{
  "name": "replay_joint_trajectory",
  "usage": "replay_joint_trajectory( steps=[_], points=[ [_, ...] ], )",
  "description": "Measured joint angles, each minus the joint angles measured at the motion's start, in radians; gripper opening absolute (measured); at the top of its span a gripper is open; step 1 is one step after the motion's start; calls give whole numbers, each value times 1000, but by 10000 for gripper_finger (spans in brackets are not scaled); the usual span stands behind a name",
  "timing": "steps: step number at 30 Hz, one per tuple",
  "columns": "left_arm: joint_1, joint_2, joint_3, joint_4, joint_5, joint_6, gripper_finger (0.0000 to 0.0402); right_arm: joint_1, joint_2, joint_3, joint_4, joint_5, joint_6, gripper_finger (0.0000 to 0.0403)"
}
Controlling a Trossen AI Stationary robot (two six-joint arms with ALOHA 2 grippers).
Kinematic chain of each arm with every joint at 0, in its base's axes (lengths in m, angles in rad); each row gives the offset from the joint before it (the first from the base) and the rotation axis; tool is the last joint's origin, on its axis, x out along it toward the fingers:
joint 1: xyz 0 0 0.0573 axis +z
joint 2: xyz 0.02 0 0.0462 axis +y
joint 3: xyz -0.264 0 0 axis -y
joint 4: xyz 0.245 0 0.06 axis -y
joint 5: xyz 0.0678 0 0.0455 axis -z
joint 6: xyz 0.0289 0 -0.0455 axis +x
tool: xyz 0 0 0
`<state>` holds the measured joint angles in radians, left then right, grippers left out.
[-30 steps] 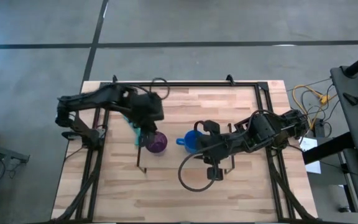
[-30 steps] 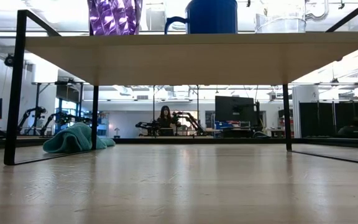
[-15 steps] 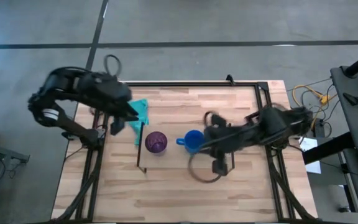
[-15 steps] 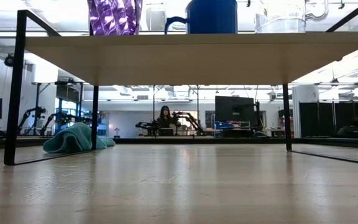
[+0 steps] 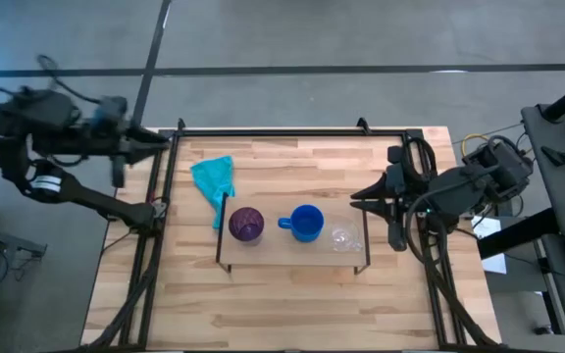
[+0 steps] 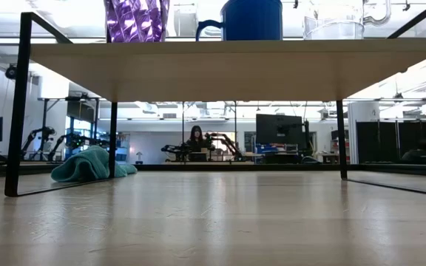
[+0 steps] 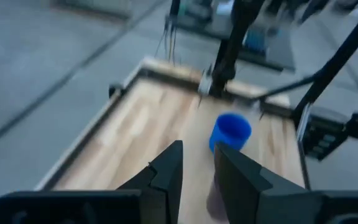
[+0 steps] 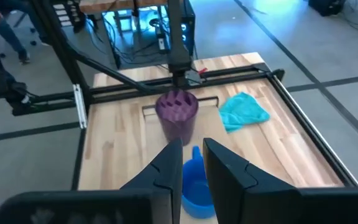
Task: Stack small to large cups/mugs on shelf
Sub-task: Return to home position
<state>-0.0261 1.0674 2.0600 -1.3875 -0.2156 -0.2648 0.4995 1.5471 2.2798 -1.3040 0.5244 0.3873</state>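
Lining one shelf (image 5: 275, 251), three vessels, purple cup (image 5: 246, 225), blue mug (image 5: 306, 223), glass cup (image 5: 342, 237), one teal cloth (image 5: 213, 178), left hand (image 7: 197, 148), right hand (image 8: 192, 146), both slightly parted, empty.

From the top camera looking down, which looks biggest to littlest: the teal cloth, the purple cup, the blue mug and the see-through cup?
Largest: the crumpled teal cloth.
Next: the round purple cup and the bright blue handled mug. Their rims look about alike from above, so I won't rank them.
Smallest: the small clear glass cup.
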Motion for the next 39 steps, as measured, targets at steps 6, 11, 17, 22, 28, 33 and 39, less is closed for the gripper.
replay_joint_trajectory(
  steps=[6,11,17,22,28,33,39],
  points=[
    [0,-164,-90,70,0,9,77,0,-102,-181,71,4,8,59],
    [0,-318,-227,131,0,8,77,0,-227,-414,234,3,1,59],
    [-1,-463,-456,235,2,-18,77,0,-433,-753,554,-67,-57,59],
    [-1,-584,-612,322,2,-17,77,0,-591,-998,759,-188,-116,59],
    [-1,-684,-736,369,5,-20,77,0,-764,-1214,860,-187,-84,59],
    [-1,-770,-779,405,-3,-18,77,0,-911,-1357,957,-187,-139,59],
    [0,-839,-849,391,-25,-17,77,0,-1058,-1492,966,-192,-161,59]
  ],
)
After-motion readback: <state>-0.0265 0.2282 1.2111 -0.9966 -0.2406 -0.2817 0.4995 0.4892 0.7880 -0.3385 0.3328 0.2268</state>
